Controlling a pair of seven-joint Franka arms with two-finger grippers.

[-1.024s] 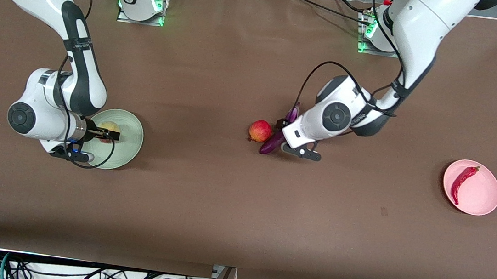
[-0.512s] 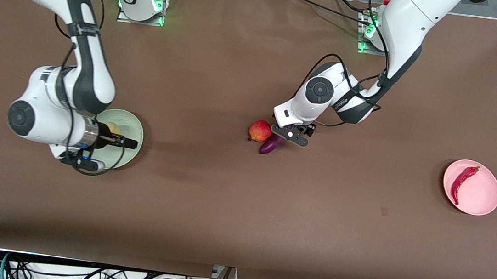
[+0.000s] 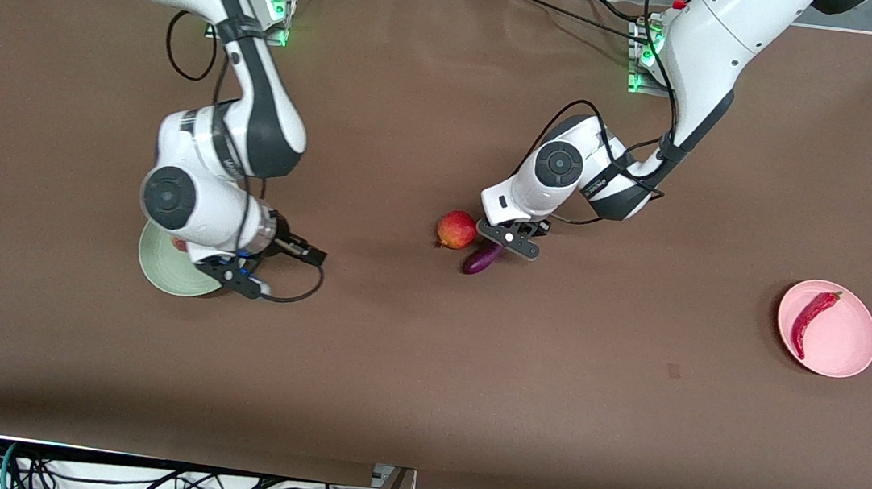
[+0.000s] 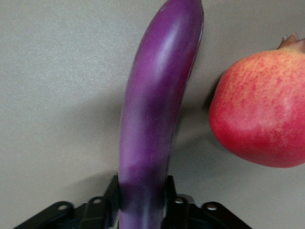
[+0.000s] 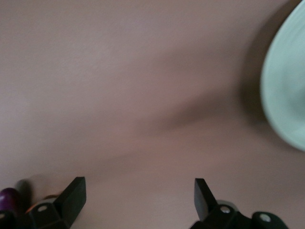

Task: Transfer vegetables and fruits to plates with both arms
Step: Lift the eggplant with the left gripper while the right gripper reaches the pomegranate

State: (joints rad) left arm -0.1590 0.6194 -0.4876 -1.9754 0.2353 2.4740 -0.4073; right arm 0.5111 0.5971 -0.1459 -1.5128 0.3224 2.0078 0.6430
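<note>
My left gripper (image 3: 496,244) is shut on the purple eggplant (image 3: 481,258), low at the table's middle. In the left wrist view the eggplant (image 4: 157,105) runs out from between the closed fingers (image 4: 108,198). The red fruit (image 3: 456,230) lies on the table right beside it and also shows in the left wrist view (image 4: 262,119). My right gripper (image 3: 313,255) is open and empty over bare table beside the pale green plate (image 3: 157,273). The right arm hides most of that plate and of the peach (image 3: 178,244) on it. The red chili (image 3: 810,320) lies in the pink plate (image 3: 849,340).
The pink plate stands near the left arm's end of the table, nearer the front camera than the eggplant. The right wrist view shows brown table, the green plate's edge (image 5: 286,95) and the open fingertips (image 5: 72,193). Cables hang off the table's front edge.
My right gripper left the peach on the green plate and swung toward the table's middle. My left gripper turned over the eggplant and closed on it.
</note>
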